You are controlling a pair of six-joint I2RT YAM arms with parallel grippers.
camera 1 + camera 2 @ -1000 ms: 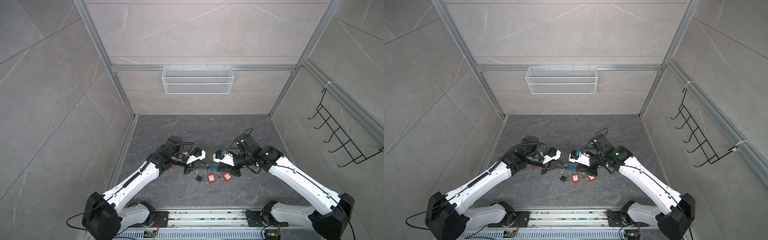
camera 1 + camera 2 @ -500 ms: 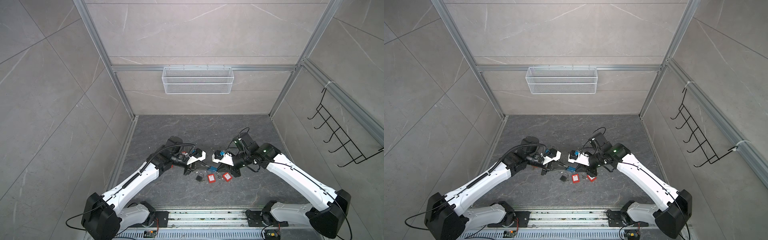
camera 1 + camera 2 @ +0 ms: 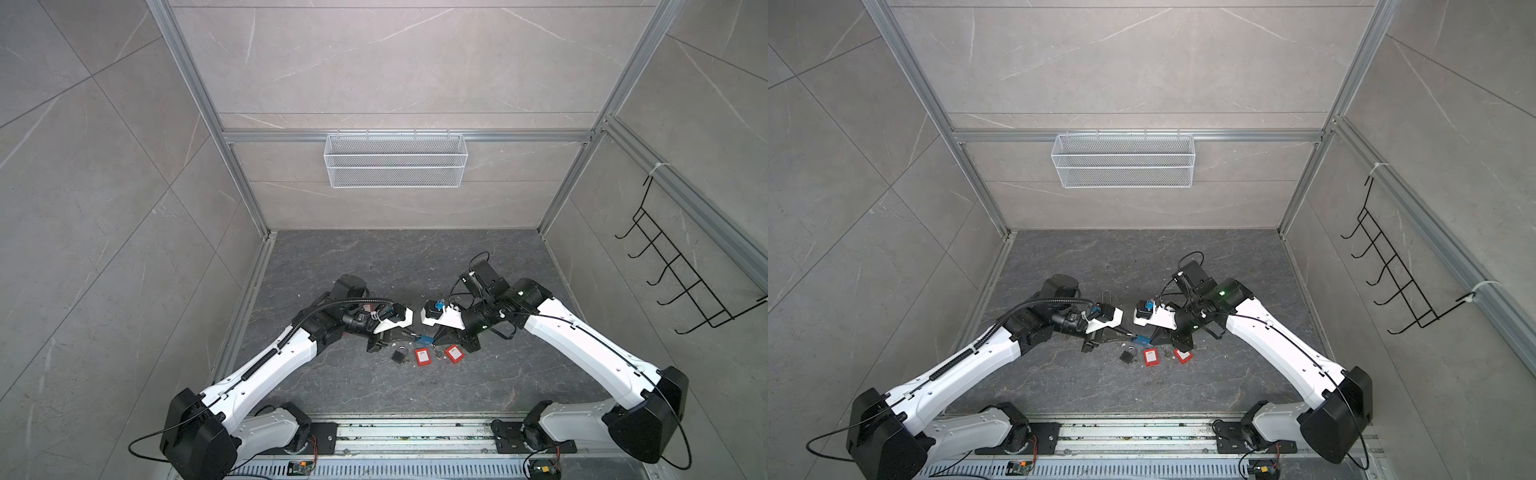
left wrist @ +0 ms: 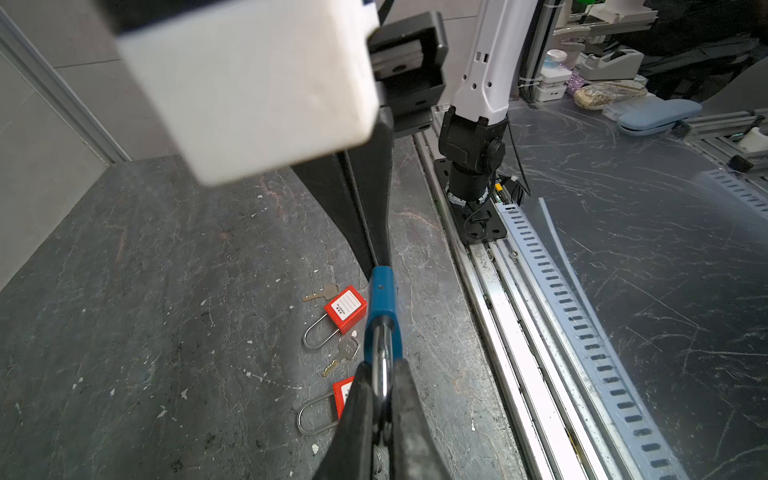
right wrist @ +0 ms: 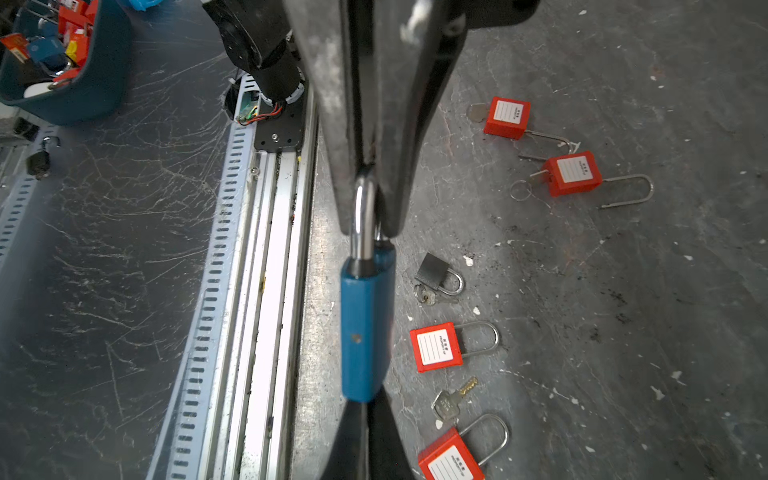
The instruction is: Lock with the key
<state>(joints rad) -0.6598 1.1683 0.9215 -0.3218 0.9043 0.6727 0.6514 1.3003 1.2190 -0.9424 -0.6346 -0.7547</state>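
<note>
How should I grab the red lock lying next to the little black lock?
Take the red lock by its body, coming straight down from above, jaws closing across the two sides that run along the shackle. It lies flat, label up, with bare floor beside both those sides. The thin shackle would probably let it swing.

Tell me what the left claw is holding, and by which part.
The left claw grips the blue padlock by its silver shackle.

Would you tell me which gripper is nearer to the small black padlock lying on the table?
Left. The left gripper pinches the shackle of the blue padlock, close to the black padlock; the right gripper is closed at that lock's far end.
</note>
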